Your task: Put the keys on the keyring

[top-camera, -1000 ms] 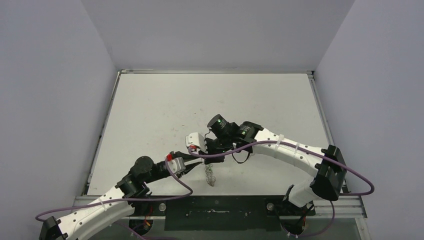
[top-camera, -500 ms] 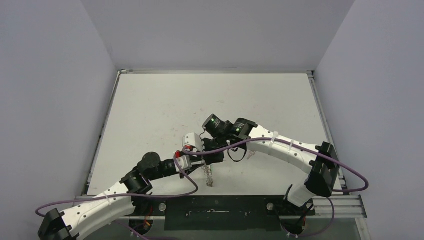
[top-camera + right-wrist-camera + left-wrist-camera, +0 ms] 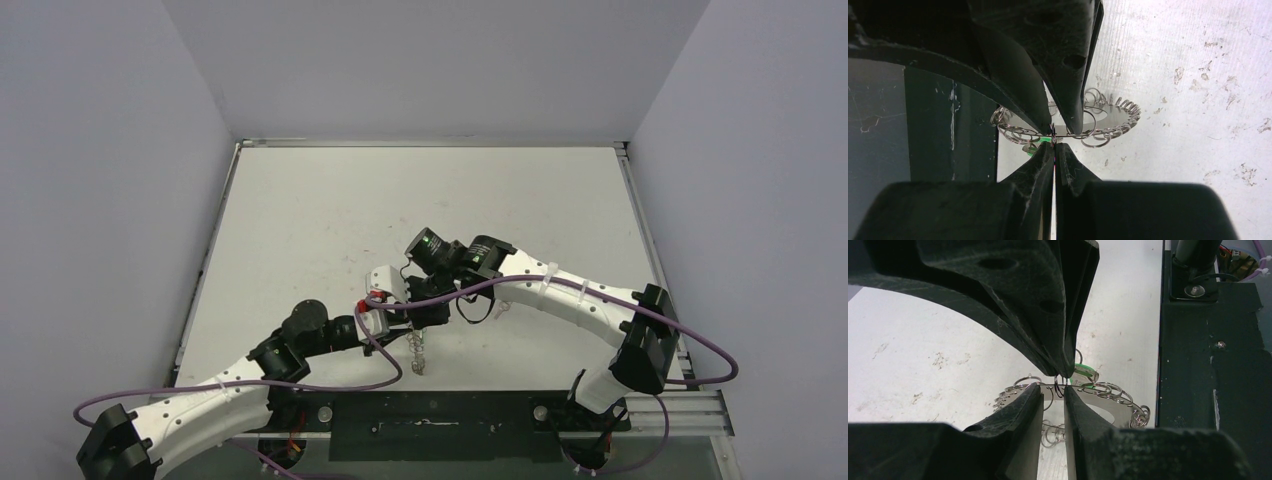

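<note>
I see R end effector (image 3: pixel 1053 146) pressed together at keyring (image 3: pixel 1098 120) rim; held item unclear. L end effector (image 3: pixel 1053 392) slightly spread, keys (image 3: pixel 1083 372) just beyond.

The left hand (image 3: pixel 1053 392) straddles the keyring (image 3: pixel 1095 407), fingers slightly apart.

Two arms (image 3: pixel 572 300), one keyring (image 3: pixel 1122 412), one bunch of keys (image 3: pixel 1084 372)
</note>
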`<state>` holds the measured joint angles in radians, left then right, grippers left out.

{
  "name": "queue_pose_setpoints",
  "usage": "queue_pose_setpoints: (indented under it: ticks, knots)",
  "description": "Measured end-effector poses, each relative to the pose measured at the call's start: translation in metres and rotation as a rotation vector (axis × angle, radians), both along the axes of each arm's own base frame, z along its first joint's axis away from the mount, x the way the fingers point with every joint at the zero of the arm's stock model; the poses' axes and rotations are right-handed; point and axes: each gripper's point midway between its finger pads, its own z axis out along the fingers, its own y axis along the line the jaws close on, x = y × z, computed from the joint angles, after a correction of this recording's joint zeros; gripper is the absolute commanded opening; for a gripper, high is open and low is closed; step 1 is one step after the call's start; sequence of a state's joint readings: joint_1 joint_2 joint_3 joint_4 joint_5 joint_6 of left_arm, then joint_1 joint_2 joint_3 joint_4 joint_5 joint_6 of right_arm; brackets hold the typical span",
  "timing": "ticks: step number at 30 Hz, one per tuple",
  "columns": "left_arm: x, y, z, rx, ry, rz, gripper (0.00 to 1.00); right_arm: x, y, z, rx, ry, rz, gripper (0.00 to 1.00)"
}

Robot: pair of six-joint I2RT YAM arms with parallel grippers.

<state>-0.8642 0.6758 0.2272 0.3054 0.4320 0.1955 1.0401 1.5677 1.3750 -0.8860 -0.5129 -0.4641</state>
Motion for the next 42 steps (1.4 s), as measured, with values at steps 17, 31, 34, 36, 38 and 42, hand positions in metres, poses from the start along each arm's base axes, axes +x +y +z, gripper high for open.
queue_pose_setpoints:
  ticks: [17,31,34,36,38,42]
  knots:
    - [0.0,-0.002,0.001,-0.008,0.016,-0.004,0.02,0.002,0.005,0.0,0.033,0.0,-0.025,0.0]
    - [0.007,0.005,0.002,-0.005,0.0,0.057,0.0,0.008,0.01,-0.004,0.084,-0.017,-0.074,0.33]
    - [0.007,0.006,0.005,-0.029,-0.006,0.064,0.0,0.012,0.01,-0.003,0.122,-0.03,-0.093,0.37]
    - [0.006,0.007,0.005,-0.041,-0.006,0.069,0.0,0.015,0.009,0.0,0.153,-0.042,-0.107,0.38]
    - [0.007,0.008,0.004,-0.052,-0.007,0.074,0.0,0.019,0.005,0.003,0.184,-0.048,-0.126,0.39]
    - [0.007,0.008,0.005,-0.08,-0.01,0.083,0.0,0.027,-0.004,0.011,0.266,-0.052,-0.158,0.39]
